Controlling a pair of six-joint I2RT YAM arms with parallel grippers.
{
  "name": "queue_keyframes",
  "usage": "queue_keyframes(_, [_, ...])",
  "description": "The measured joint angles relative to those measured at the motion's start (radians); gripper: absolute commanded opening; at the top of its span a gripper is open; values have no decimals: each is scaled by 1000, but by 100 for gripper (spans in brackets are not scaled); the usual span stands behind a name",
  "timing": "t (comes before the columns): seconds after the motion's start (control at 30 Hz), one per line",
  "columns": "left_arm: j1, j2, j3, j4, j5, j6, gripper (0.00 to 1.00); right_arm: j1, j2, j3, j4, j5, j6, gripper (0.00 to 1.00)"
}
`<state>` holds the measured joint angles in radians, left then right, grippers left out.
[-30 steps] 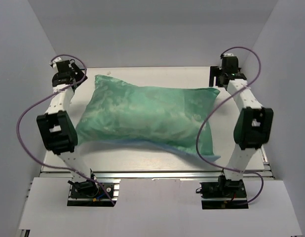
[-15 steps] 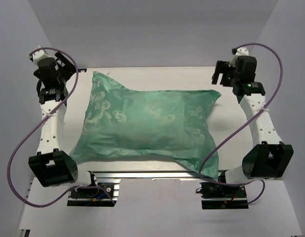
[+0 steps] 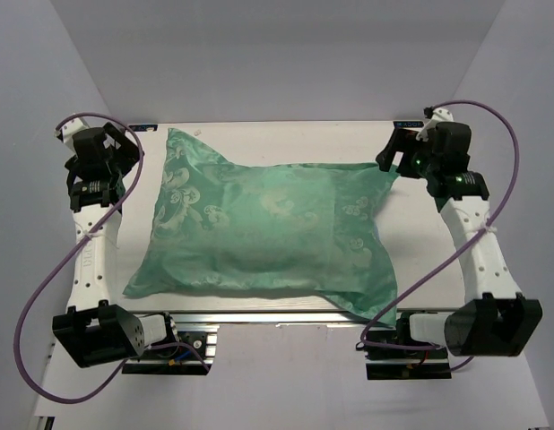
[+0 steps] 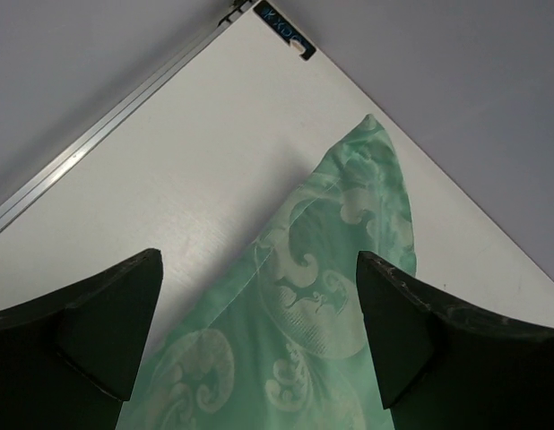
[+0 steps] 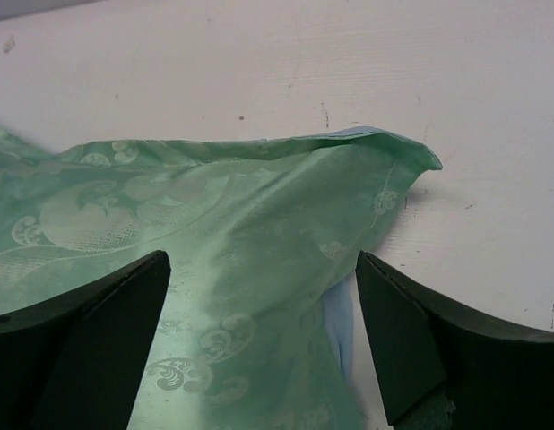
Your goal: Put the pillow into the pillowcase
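White table (image 3: 286,134): stuffed pillowcase (image 3: 268,228) now settled flatter; left fingers (image 4: 98,331), right fingers (image 5: 89,349) spread wide, empty.

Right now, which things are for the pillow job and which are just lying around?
For the job:
- pillowcase, green and puffed up; the pillow itself is not showing
- left gripper, open, over one far corner
- right gripper, open, over the other far corner

Just there:
- table
- purple cables
- small label on the table corner
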<state>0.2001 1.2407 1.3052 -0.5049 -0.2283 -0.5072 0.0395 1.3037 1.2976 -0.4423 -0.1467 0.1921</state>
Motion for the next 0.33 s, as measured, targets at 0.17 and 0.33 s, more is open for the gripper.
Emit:
queue_keyframes(0.17, [0, -25, -23, -45, -20, -14, 98, 0, -133, -93, 12, 82, 49, 89])
queue_keyframes(0.33, [0, -38, -39, -71, -25, -18, 98, 0, -227, -184, 26, 140, 62, 90])
